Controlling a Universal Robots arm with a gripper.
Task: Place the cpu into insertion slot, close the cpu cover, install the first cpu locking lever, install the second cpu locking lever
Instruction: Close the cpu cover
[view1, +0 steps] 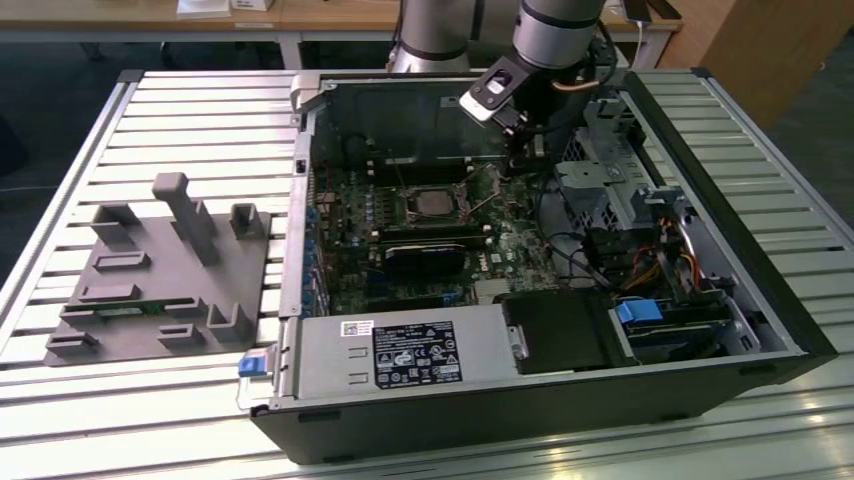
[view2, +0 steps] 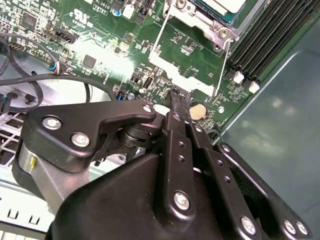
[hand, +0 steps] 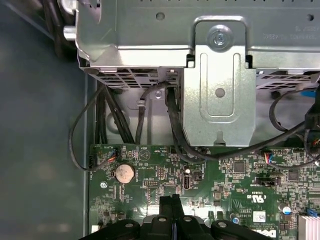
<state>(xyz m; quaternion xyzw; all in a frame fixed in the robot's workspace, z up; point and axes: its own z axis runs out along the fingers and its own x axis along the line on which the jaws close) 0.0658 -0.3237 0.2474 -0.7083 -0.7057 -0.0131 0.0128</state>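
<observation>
The pincer (view1: 509, 160) hangs inside the open computer case (view1: 747, 330), and in both wrist views its two black fingers (hand: 168, 210) are pressed together at the tips with nothing seen between them, so it is closed and empty-handed (view2: 176, 100). In the exterior view it stands at about two o'clock from the insertion slot (view1: 399, 205), near it but clear of it. The cpu (view1: 430, 203) lies flat in that slot, its silvery-grey top facing up, on the green circuit board (view1: 344, 235). In the second wrist view two thin wire levers (view2: 159, 35) stick out from the socket over the board, towards the pincer; I cannot tell whether they are latched. The closed tips point down at the board just beside a round coin cell (hand: 124, 173); whether they touch the board I cannot tell. A grey metal drive cage (hand: 215, 85) with dark cables beneath it fills the far part of the first wrist view. In the exterior view a black block (view1: 430, 262) sits at six o'clock from the slot, and a grey fixture (view1: 160, 270) rests on the slatted worktop (view1: 200, 110) at nine o'clock from the case
</observation>
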